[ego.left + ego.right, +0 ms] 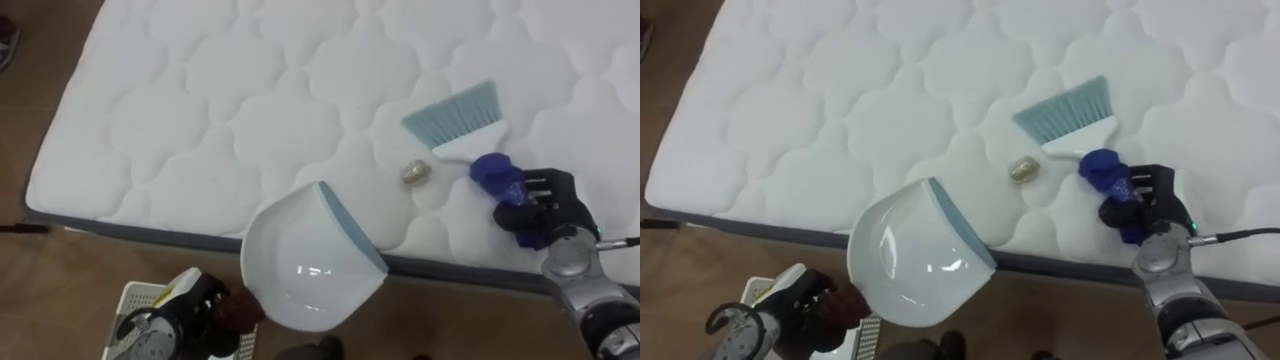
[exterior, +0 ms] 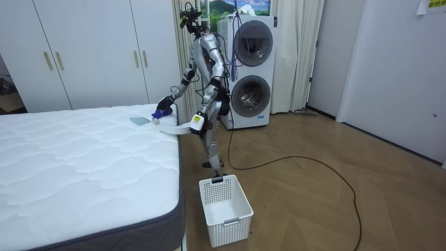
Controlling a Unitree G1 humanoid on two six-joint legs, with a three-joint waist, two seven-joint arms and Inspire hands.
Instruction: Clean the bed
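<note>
A small beige crumpled scrap (image 1: 416, 173) (image 1: 1023, 168) lies on the white quilted mattress (image 1: 250, 110) near its edge. My right hand (image 1: 540, 205) (image 1: 1145, 205) is shut on the blue handle of a hand brush (image 1: 455, 118) (image 1: 1068, 115), whose light-blue bristles rest on the bed just beyond the scrap. My left hand (image 1: 205, 305) (image 1: 810, 300) is shut on the handle of a white dustpan (image 1: 310, 258) (image 1: 915, 255), held at the mattress edge, its grey lip toward the scrap. In the room view I stand at the bed's corner with the brush (image 2: 162, 111) and the dustpan (image 2: 178, 129).
A white plastic basket (image 2: 224, 209) (image 1: 140, 305) stands on the wood floor beside the bed near my feet. White wardrobes (image 2: 90, 49) and stacked washing machines (image 2: 251, 70) line the wall behind me.
</note>
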